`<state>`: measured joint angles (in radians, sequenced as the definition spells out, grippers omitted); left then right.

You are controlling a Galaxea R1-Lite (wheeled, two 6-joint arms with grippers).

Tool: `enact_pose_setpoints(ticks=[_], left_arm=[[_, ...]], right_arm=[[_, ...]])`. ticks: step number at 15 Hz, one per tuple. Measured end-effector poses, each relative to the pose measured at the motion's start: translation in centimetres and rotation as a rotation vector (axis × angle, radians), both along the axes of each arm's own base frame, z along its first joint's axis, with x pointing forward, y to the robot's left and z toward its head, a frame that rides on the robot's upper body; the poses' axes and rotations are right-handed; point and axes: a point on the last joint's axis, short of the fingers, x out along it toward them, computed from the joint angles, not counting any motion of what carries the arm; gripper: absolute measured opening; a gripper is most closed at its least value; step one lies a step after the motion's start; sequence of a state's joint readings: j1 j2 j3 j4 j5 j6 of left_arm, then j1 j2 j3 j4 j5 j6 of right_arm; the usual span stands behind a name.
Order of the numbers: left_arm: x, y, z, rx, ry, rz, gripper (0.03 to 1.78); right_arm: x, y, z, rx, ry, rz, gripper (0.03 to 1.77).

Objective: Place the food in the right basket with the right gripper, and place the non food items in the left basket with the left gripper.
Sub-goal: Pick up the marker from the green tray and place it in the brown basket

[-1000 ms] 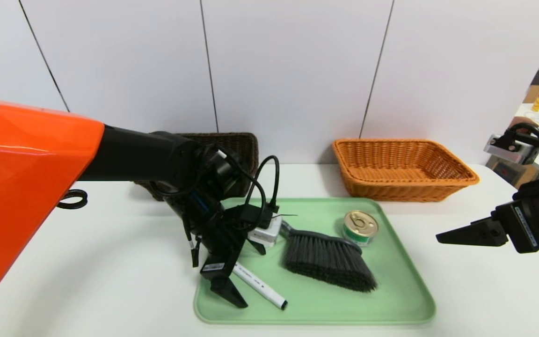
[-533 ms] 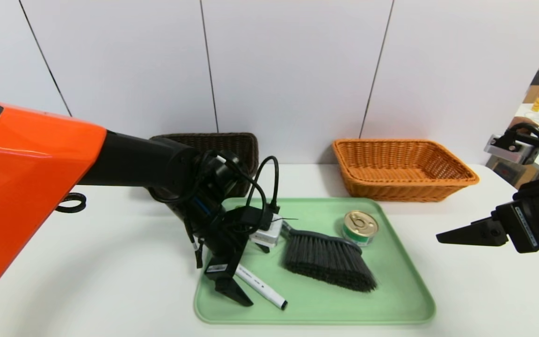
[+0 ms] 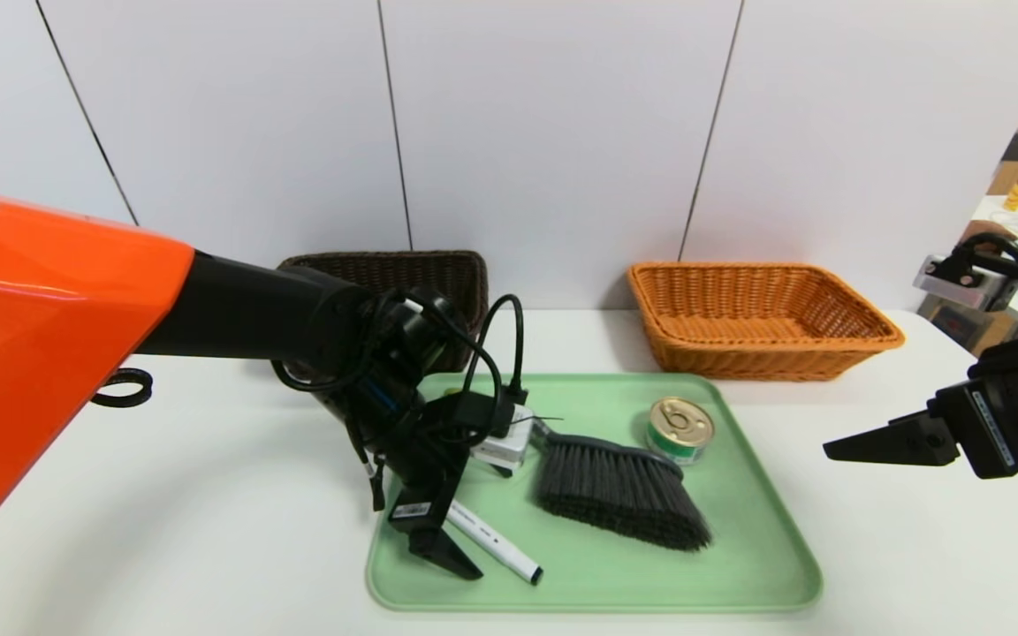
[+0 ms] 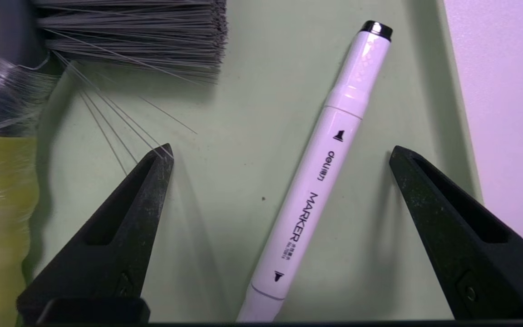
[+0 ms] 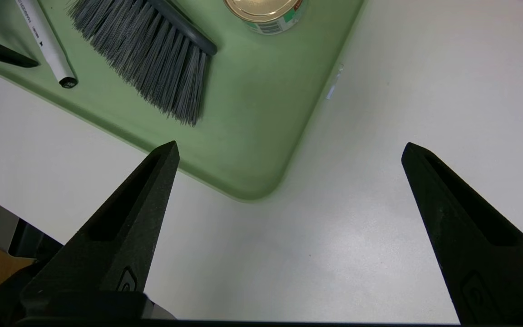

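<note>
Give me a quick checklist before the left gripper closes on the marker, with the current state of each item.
1. Left gripper open wide enough: ok, its fingers stand apart.
2. Marker between the fingers: ok, it lies in the gap on the green tray, touching neither finger.
3. Brush clear of the grip: not ok, stray bristles reach one fingertip in the left wrist view.
4. Fingers low enough to grip: cannot tell.
5. Left basket ready to receive: cannot tell, the arm hides most of it.
6. Right gripper out of the way: ok, open over the table beside the tray, off to the right.
</note>
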<state>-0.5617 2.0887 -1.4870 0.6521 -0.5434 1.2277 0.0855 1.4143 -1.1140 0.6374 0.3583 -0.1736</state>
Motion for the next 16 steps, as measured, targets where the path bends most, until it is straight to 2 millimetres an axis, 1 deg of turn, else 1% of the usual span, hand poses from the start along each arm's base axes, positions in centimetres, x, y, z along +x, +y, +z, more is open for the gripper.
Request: enact_pose_setpoints(ticks=[5, 12, 14, 16], left_arm=[[-0.13, 0.12, 0.60, 0.035, 0.042, 0.002, 1.69], [0.06, -0.02, 0.56, 0.028, 0.035, 0.001, 1.68], [0.04, -0.01, 0.51, 0.028, 0.035, 0.000, 1.31], [0.02, 0.00, 0.47, 0.029, 0.036, -0.001, 1.04]], right_arm=[[0.00, 0.01, 0.01, 0.000, 0.000, 0.000, 1.70], [-0.09, 0.01, 0.10, 0.001, -0.005, 0.001, 1.70], [-0.10, 0.01, 0.11, 0.000, -0.005, 0.001, 1.70], [-0.10, 0.00, 0.10, 0.001, -0.005, 0.000, 1.70]])
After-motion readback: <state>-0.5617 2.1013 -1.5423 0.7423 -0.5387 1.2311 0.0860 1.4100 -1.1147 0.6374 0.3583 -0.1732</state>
